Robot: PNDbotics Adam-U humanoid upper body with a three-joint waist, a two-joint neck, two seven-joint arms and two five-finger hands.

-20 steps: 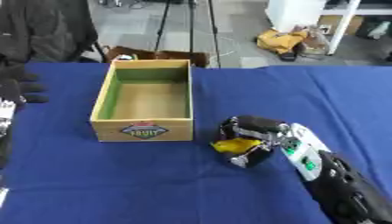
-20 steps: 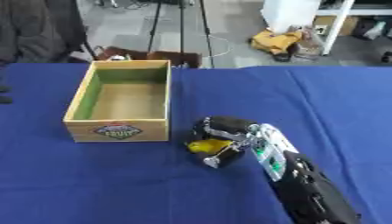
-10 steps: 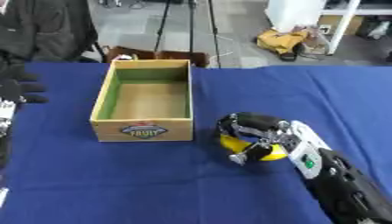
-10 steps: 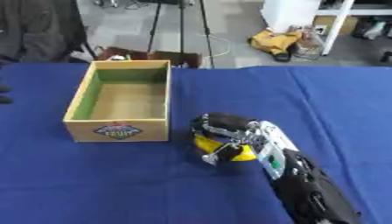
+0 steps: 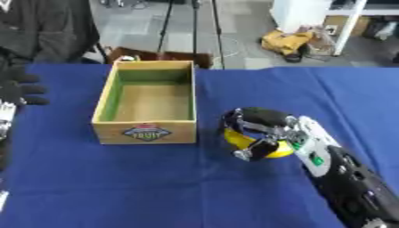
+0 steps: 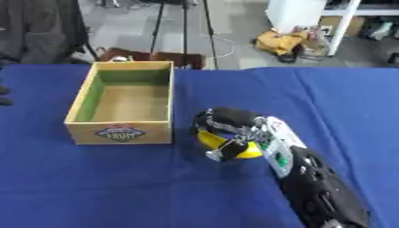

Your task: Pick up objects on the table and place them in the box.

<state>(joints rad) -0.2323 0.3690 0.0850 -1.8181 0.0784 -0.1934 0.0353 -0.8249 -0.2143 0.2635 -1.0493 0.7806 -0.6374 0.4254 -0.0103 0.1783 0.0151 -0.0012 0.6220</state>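
Since a second before, the right hand (image 5: 261, 129) lifted the yellow thing (image 5: 253, 143) more into view, just right of the box (image 5: 147, 131). Its fingers curled round it, ready to carry it in.

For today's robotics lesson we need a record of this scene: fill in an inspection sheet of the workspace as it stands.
Surface: blue tablecloth, lightly creased.
Job's things: wooden box open, nothing seen inside; yellow object right of the box, under the right hand.
Clutter: nothing seen.
Hands: right hand curled round the yellow object; left hand at the left edge, fingers relaxed.
Cables: nothing seen on the table.
Surroundings: tripod legs and yellow bag on the floor beyond.
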